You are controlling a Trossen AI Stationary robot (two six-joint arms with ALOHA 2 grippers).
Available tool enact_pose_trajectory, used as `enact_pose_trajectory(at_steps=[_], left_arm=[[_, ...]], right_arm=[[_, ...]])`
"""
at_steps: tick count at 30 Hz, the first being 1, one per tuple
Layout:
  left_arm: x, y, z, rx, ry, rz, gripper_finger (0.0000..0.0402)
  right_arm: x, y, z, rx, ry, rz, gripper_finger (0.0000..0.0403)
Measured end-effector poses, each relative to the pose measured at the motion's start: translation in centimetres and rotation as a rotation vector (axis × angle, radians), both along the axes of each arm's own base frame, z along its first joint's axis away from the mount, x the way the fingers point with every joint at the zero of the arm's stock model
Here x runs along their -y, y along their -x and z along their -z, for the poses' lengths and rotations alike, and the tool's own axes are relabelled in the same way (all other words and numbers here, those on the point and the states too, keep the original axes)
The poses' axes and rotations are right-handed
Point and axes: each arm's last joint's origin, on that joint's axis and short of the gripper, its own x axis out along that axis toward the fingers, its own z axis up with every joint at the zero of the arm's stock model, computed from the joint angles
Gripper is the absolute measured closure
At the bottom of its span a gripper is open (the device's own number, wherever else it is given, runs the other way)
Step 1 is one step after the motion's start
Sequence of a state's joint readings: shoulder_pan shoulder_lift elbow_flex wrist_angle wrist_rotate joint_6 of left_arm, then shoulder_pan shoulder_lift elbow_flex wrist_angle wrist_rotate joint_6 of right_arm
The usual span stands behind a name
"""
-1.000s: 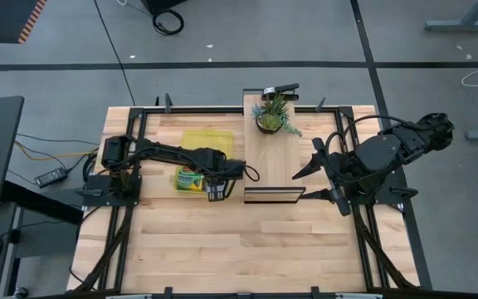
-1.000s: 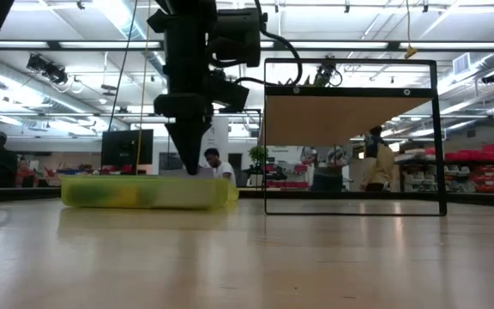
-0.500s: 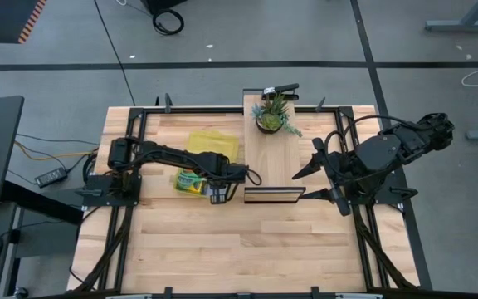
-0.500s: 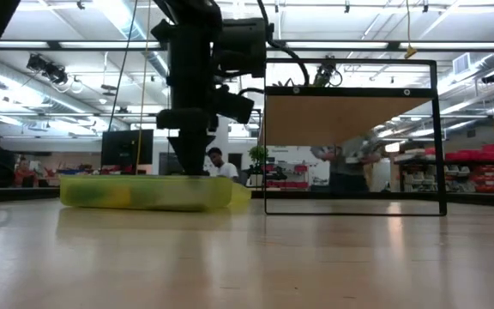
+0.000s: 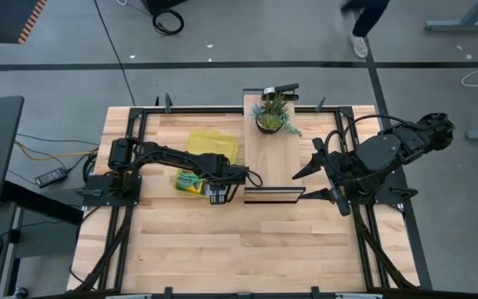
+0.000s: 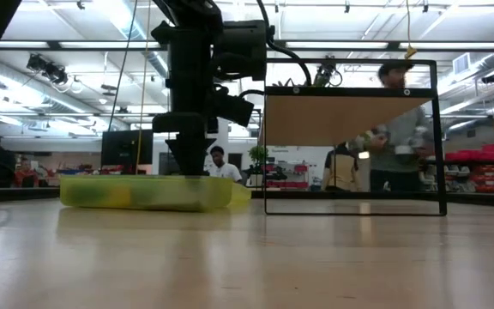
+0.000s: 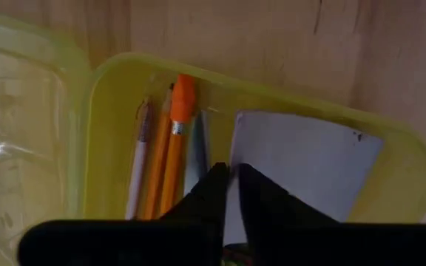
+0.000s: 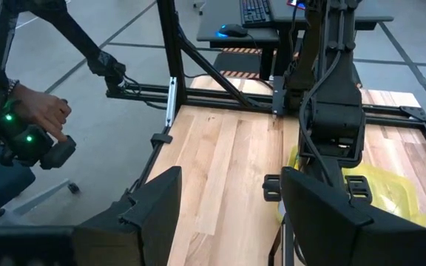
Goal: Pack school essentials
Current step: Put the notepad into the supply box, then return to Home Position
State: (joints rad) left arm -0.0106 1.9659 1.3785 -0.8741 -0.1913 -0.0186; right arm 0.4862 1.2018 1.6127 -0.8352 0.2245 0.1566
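Hovering low over the translucent yellow plastic case [image 5: 196, 169], at about nine o'clock from the table's middle, the left gripper [image 7: 231, 174] has just begun parting its fingers, now a narrow slit, after several seconds tightly shut. That reads to me as a release. Beneath it lie two orange pencils [image 7: 170, 162] and the light blue square sticky-note pad [image 7: 302, 166], both inside the case. At three o'clock the right gripper [image 8: 231, 193] waits, spread wide and empty. The potted green plant [image 5: 273, 115] stands at twelve, well apart.
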Motion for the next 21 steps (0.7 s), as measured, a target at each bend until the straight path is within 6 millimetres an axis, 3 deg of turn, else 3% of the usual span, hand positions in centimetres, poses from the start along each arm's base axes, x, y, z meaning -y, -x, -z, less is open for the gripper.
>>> enact_pose_trajectory(at_steps=[12,21], left_arm=[[0.3,-0.1,-0.1,0.009,-0.042,0.006,0.0249],[0.9,-0.4,-1.9,0.068,-0.03,0.025,0.0271]], right_arm=[[0.0,0.0,0.0,0.0,0.0,0.0,0.0166],[0.0,0.0,0.0,0.0,0.0,0.0,0.0166]])
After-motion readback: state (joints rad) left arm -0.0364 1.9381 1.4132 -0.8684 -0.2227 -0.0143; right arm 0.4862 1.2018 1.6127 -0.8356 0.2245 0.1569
